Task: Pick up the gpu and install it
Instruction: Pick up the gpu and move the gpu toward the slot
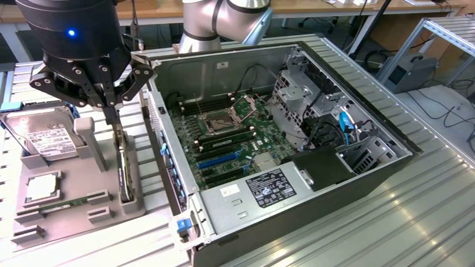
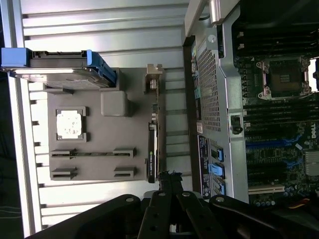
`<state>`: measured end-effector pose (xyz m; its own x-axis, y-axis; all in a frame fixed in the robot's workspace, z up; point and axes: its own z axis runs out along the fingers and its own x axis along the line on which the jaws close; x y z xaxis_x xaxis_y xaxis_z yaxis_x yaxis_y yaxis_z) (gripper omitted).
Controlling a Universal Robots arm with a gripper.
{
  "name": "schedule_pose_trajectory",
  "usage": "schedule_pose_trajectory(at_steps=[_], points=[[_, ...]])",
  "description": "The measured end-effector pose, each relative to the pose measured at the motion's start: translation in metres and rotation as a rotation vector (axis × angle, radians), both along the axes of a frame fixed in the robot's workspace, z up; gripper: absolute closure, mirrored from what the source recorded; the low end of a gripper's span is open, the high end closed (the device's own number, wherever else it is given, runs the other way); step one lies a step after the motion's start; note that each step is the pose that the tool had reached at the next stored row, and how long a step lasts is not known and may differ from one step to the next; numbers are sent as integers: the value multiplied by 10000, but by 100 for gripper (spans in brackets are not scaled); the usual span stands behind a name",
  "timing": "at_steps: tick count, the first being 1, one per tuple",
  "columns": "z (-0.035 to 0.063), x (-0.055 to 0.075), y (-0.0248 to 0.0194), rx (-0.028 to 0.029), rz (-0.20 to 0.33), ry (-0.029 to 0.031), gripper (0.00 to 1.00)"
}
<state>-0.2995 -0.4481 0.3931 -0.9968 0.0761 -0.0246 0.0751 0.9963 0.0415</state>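
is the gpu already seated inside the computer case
No, the gpu stands on edge in the gray holder beside the open case, outside it.

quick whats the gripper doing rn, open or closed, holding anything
gripper: closed, tips above one end of the gpu standing on edge in the grey tray; it does not grip the card

I see my fingers (image 2: 168, 180) pressed together, with their tips above the near end of the gpu (image 2: 152, 149). They don't touch it. The gpu stands on its thin edge in a gray tray (image 2: 99, 142) and runs off toward twelve o'clock from the fingers. A hard drive (image 2: 55, 74) sits at ten o'clock, and the open computer case (image 2: 214, 89) at two o'clock.
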Motion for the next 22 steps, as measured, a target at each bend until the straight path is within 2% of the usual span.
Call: schedule_pose_trajectory(at_steps=[7,10,11,12,17,22], points=[[0,0,0,0,0,0,89],[0,0,0,0,0,-1,70],[0,0,0,0,0,-1,70],[0,0,0,0,0,0,64],[0,-4,0,-1,0,0,64],[-12,-73,0,0,0,-1,64]])
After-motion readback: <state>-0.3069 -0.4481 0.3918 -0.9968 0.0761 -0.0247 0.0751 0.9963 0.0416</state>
